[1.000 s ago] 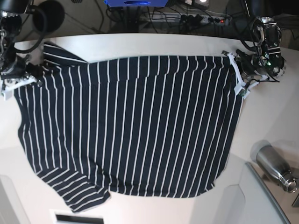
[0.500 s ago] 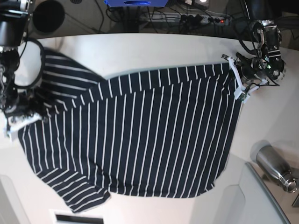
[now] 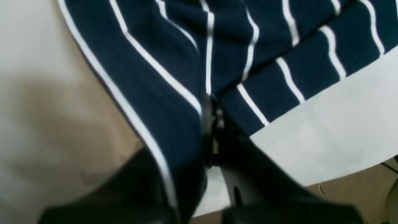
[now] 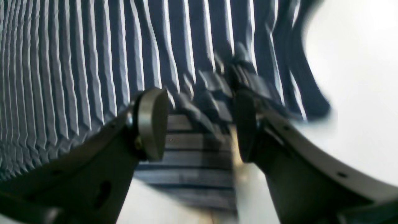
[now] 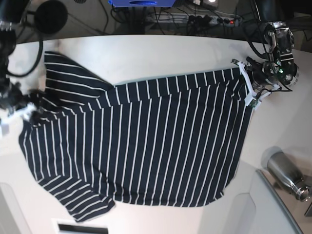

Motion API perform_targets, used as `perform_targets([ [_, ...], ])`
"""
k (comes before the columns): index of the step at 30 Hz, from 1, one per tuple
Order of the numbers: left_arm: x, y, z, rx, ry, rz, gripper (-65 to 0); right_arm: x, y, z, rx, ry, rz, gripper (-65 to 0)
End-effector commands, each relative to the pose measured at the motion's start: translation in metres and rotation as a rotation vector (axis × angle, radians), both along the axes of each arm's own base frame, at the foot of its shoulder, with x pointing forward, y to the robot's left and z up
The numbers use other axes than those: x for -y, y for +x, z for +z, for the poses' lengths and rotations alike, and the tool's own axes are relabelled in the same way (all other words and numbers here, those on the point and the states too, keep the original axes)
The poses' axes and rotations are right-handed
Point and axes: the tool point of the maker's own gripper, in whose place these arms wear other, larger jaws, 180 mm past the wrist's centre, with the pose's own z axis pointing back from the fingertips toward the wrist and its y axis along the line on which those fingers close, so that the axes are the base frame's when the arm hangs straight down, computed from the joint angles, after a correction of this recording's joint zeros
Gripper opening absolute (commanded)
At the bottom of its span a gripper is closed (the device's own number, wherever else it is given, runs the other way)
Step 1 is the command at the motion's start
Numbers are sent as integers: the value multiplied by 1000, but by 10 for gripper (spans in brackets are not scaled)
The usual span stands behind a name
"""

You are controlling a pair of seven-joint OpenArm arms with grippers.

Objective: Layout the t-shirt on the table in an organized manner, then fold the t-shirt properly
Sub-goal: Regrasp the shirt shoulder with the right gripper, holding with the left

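Note:
The dark navy t-shirt [image 5: 146, 146] with thin white stripes lies spread over the white table [image 5: 161, 53]. One sleeve is fanned out at the far left and the other lies at the near left. My left gripper [image 5: 249, 88] sits at the shirt's far right corner. In the left wrist view the left gripper [image 3: 211, 124] is shut on a pinched fold of the t-shirt [image 3: 174, 77]. My right gripper [image 5: 20, 114] is at the shirt's left edge. In the right wrist view the right gripper [image 4: 199, 124] is open, and blurred t-shirt [image 4: 77, 62] fabric lies loose between and beyond its fingers [image 4: 152, 124].
A steel bottle [image 5: 285, 173] lies at the right, next to a grey panel [image 5: 273, 209] at the near right corner. Another grey panel [image 5: 7, 209] is at the near left. Cables and a power strip [image 5: 209, 19] run beyond the table's curved far edge.
My right gripper pulled the shirt's left edge toward the near side, then opened and let it go. The far edge now slants, with the sleeve exposed. The left gripper kept its hold.

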Motion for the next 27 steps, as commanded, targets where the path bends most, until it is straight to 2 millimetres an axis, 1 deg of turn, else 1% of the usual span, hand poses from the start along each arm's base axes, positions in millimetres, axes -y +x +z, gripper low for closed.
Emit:
perform_targets([
  [1,-6,13,14,49,16,-2,-650,-2,-5,4,21,11,-5,-326],
  [3,-5,17,19,68,23,-10,-650,0,-23,-5,0,12,-25,-306],
  [4,-4,18,21,75,26,-17,-650,-1,-26,-10,-2,12,-27,-297],
  [7,-3,23,28,97,33,-27,-650,-2,-32,-28,-30,26,-38,-291],
  [9,-2,24,30,104,34,-29,-650,4,-33,-38,-54,32,-54,-291],
  [11,-2,24,29,102,33,-28,-650,5,-35,-50,-87,51,-67,-291],
  [14,-2,23,28,97,32,-27,-650,7,-34,-63,-117,73,-86,-291],
  [17,-2,22,27,95,31,-26,-650,7,-34,-71,-138,90,-96,-291],
  [20,-2,22,27,95,31,-26,-650,0,-36,-78,-147,109,-50,-291],
  [22,-2,22,27,95,31,-26,-650,-6,-35,-80,-142,121,-18,-293],
  [27,-2,22,27,96,31,-25,-650,-7,-39,-84,-152,125,-13,-293],
])
